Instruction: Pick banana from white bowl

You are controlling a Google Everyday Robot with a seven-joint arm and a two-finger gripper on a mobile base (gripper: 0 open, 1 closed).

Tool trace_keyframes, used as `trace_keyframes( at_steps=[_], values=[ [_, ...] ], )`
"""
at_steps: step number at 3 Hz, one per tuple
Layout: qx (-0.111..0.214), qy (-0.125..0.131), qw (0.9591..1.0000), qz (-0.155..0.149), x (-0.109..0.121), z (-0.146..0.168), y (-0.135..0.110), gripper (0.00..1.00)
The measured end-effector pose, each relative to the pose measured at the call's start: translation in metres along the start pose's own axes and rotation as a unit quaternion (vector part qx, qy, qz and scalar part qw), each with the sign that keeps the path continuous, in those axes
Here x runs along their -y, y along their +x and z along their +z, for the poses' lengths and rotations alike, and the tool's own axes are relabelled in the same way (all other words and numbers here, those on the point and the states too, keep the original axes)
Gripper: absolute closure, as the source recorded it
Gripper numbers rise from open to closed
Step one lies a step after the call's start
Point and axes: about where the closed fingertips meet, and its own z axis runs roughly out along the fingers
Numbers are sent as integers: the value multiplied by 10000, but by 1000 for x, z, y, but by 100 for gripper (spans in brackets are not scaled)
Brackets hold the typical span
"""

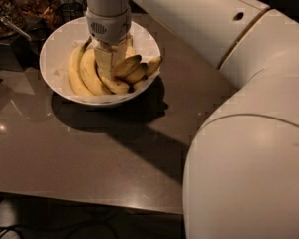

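The white bowl (57,46) stands at the back left of the brown table and holds a bunch of yellow bananas (84,71) with dark tips. My gripper (109,63) reaches straight down from the white arm into the middle of the bowl, its pale fingers (103,62) down among the bananas. Several bananas (139,69) fan out to the right of the fingers, and two lie to their left. The bunch's stem is hidden behind the gripper.
The brown table (89,153) stretches forward to its front edge. Dark containers of food (20,9) stand behind and left of the bowl. My large white arm (249,133) fills the right side of the view.
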Motion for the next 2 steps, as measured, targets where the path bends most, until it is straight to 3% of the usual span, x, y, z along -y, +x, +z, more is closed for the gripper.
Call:
trace_keyframes(
  at_steps=[1,2],
  values=[
    [0,0,10000,0,0,0,0,100],
    [419,60,9989,-213,-3,-13,2,100]
  ],
)
